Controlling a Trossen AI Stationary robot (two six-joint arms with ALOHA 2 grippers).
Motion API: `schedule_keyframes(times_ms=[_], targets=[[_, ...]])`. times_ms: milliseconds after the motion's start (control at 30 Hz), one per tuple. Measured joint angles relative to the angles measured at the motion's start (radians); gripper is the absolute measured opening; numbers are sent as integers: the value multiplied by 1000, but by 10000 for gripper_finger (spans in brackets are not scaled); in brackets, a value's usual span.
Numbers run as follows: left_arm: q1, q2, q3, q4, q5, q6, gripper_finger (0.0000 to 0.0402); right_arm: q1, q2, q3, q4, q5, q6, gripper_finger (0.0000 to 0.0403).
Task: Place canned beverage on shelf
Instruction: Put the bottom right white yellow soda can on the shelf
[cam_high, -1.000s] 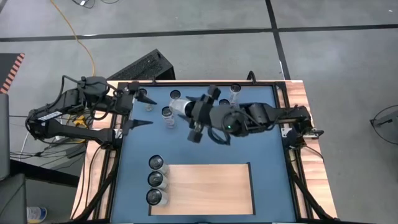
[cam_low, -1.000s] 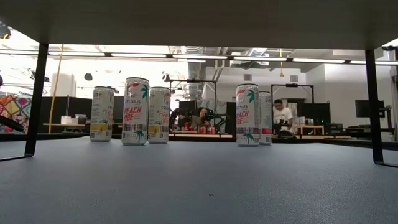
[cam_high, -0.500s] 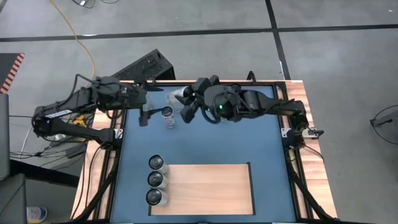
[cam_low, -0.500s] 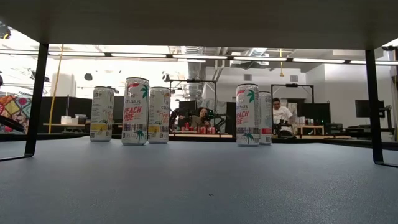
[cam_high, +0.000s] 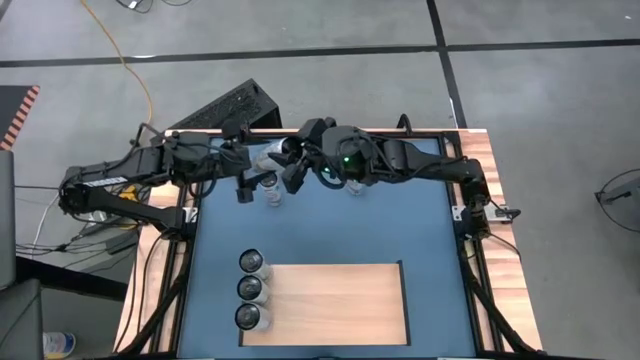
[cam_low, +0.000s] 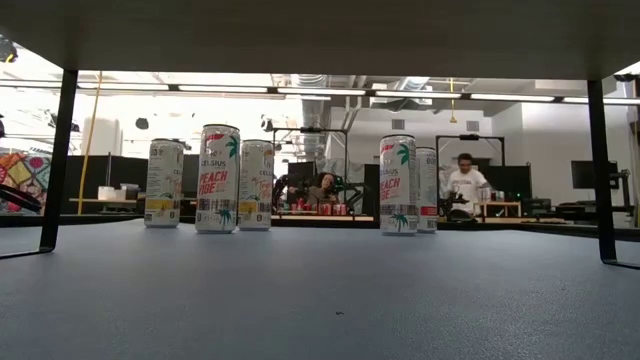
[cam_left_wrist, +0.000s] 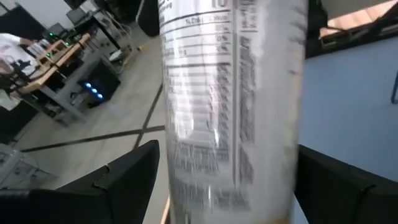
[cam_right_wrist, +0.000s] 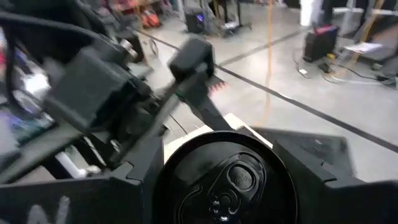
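Note:
A white beverage can hangs level above the table's far part, with my right gripper shut on it. In the right wrist view the can's lid end faces the camera between the fingers. My left gripper is open, with one finger on each side of the can's printed body; I cannot tell whether they touch. The pale wooden shelf lies at the near middle, and three cans stand upright at its left edge. My right gripper pinches the can's side wall by the lid end between its two fingers. It comes about level from the table's right, and the can lies along the fingers with its lid toward the wrist. The can is lifted clear, pointing toward the left arm.
Several more cans stand upright on the blue surface at the far side, some right under the arms. Wooden strips edge the table. The shelf's dark legs show in the low view.
My right gripper has carried the can toward the table's far left and rolled at the wrist, the can staying clear of the table. My left gripper has moved right toward the can, so its fingers now stand on either side of the can's body.

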Motion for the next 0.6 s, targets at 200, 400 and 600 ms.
schedule_keyframes(times_ms=[200,400,600], targets=[[-1,1,0,-20,22,-14,278,2,3,0,4,-29,-7,232],[-2,0,0,-25,18,-27,236,2,3,0,6,-32,-27,246],[-2,1,0,-39,17,-40,236,3,-9,0,-28,-61,-187,249]])
